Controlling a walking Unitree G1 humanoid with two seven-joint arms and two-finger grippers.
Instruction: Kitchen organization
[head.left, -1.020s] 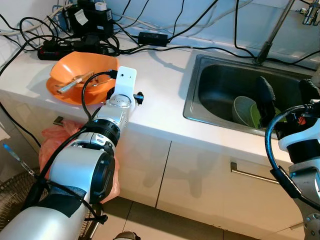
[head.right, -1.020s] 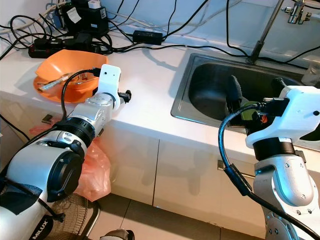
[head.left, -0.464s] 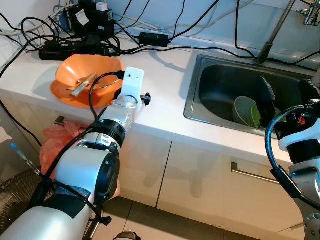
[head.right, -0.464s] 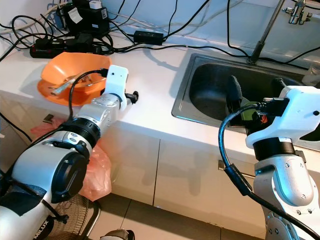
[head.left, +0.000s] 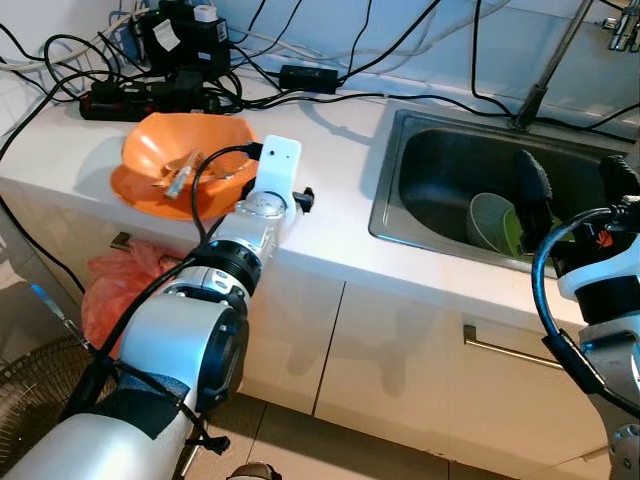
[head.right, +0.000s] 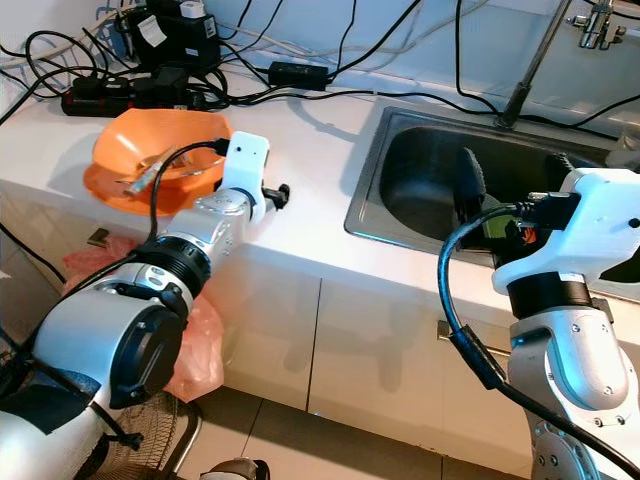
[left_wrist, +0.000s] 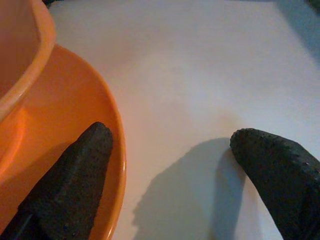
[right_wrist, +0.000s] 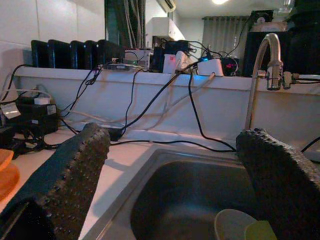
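Observation:
An orange bowl (head.left: 185, 150) rests tilted on an orange plate (left_wrist: 107, 150) at the left of the white counter (head.left: 330, 150), with a metal utensil (head.left: 178, 176) inside the bowl. My left gripper (left_wrist: 167, 137) is open at the plate's right edge. One finger (left_wrist: 75, 175) lies over the plate's rim and the other (left_wrist: 280, 170) is over bare counter. My right gripper (right_wrist: 172, 165) hangs open above the steel sink (head.left: 440, 165). A pale green bowl (head.left: 488, 218) and a bright green item (head.left: 512, 234) lie in the sink.
Power strips and tangled cables (head.left: 150, 95) crowd the back of the counter. A faucet (head.left: 548, 55) rises behind the sink. Below are cabinet doors with a handle (head.left: 510, 348), a pink plastic bag (head.left: 105, 290) and a fan grille (head.left: 30, 410) on the floor.
My left arm has moved to the right along the counter, and the orange bowl and plate have shifted right with it. The right arm has not moved.

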